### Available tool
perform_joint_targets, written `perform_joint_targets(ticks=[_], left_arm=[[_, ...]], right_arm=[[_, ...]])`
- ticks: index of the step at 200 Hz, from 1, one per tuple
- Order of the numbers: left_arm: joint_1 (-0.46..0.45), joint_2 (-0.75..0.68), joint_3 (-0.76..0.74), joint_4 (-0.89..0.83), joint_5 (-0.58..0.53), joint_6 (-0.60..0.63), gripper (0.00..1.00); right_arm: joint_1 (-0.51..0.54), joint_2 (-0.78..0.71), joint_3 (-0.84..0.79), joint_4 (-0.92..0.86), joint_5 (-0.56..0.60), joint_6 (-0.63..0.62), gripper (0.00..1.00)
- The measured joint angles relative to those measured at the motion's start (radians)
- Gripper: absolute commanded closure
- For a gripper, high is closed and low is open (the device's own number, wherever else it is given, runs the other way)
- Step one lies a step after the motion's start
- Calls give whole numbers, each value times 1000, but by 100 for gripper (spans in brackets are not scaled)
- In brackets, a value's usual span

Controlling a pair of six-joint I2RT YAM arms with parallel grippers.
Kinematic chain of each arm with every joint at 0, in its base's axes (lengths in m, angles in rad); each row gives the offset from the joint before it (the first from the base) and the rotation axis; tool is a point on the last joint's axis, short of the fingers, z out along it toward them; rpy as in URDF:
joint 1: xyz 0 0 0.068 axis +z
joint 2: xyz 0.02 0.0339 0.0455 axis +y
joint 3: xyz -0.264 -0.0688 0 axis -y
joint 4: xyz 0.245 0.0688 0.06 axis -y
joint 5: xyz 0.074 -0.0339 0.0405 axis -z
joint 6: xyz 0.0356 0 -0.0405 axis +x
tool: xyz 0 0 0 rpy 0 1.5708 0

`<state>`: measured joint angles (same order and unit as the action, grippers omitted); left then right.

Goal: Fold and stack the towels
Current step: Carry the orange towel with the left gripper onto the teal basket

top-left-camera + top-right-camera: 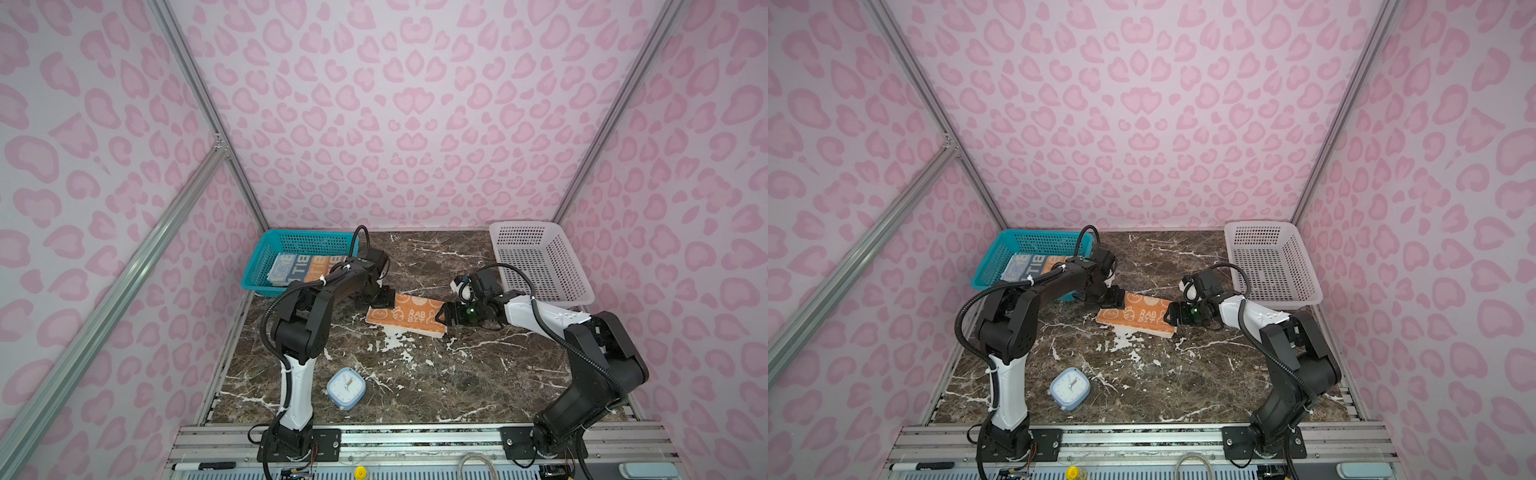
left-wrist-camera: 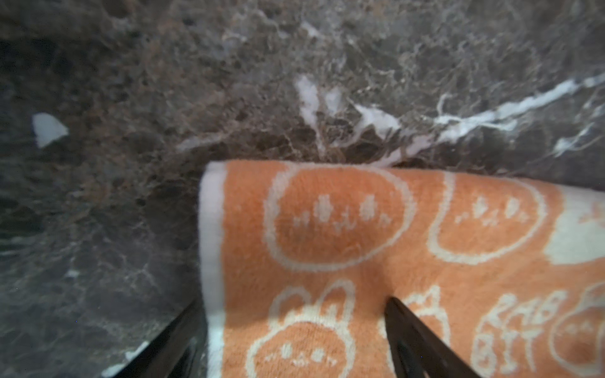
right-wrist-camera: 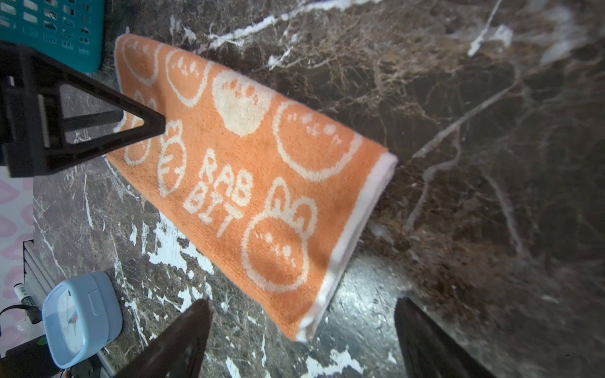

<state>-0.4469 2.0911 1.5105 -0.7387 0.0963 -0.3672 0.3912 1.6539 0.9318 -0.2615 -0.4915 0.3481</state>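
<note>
**Orange towel** (image 1: 405,315): lying folded on the marble table (image 1: 415,374).
**Left gripper** (image 1: 384,297): hanging over one short end of it, fingers (image 2: 409,327) spread wide, one above the cloth, one off it.
**Right gripper** (image 1: 439,318): sitting just off its opposite end, fingers (image 3: 190,327) wide, empty.
**Hazard:** either gripper pinching the top layer alone would likely be peeling the fold open.
**Striped towel** (image 1: 299,268): lying in the teal basket (image 1: 307,232), beyond the orange towel's left-gripper end.

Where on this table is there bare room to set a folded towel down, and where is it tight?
Bare marble lies in front of the orange towel, between the clock and the right arm, and behind it, between the teal basket and the white basket. Crowded: the towel's two ends, where the left gripper and right gripper stand open.
</note>
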Motion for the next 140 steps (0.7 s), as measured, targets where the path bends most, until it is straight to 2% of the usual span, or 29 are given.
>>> perform_joint_targets(ticks=[17, 40, 56, 74, 85, 118, 140], left_arm=[[-22, 15, 3, -13, -61, 13, 26], [-42, 25, 3, -17, -98, 19, 46], [-59, 30, 3, -10, -101, 19, 62], [-66, 34, 8, 0, -86, 21, 87], [-69, 43, 23, -8, -72, 28, 95], [-64, 73, 136, -114, -79, 64, 96], [-37, 73, 247, -263, -157, 109, 96]], right_arm=[[-1, 0, 0, 10, -3, 0, 11], [-3, 0, 0, 17, -6, 2, 12], [-7, 0, -1, 28, -6, 8, 13], [-13, 0, -2, 32, -6, 9, 13], [-15, -1, -5, 33, -6, 12, 13], [-23, -17, -6, 32, -6, 15, 13], [-24, -19, 10, 29, -6, 15, 14]])
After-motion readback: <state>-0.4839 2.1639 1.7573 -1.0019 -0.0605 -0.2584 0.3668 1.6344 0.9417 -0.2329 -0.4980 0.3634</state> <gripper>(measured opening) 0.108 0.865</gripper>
